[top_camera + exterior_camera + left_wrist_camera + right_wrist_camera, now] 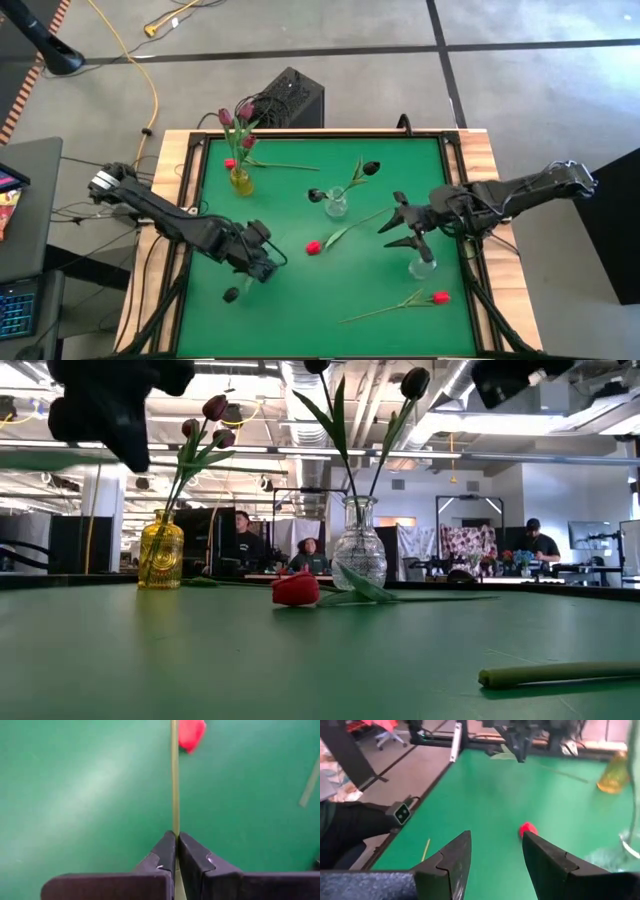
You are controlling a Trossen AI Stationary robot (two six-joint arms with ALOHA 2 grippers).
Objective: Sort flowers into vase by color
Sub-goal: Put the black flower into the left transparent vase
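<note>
My left gripper (268, 262) hangs over the table's near left, shut on a thin green flower stem (174, 780). A dark head (231, 294) shows just below it. My right gripper (400, 226) stands open above the table's right part, holding nothing, close to a clear vase (422, 265). A yellow vase (240, 181) holds maroon tulips, and a middle clear vase (337, 206) holds dark ones. A red tulip (313, 246) lies on the cloth at mid-table. A second (440, 297) lies at the near right, and a third (230, 163) beside the yellow vase. My left gripper pinches the thin stem (174, 827) between its two shut fingers (165, 851). The stem runs along the fingers and out past their tips. The fingers slant down from the table's left side. In the low view the gripper (110, 410) is well above the cloth.
The green cloth (290, 300) is bordered by a black frame. A black box (290, 97) stands behind the far edge. People sit in the room beyond the table (245, 540). A red tulip lies along the near edge, toward the right.
</note>
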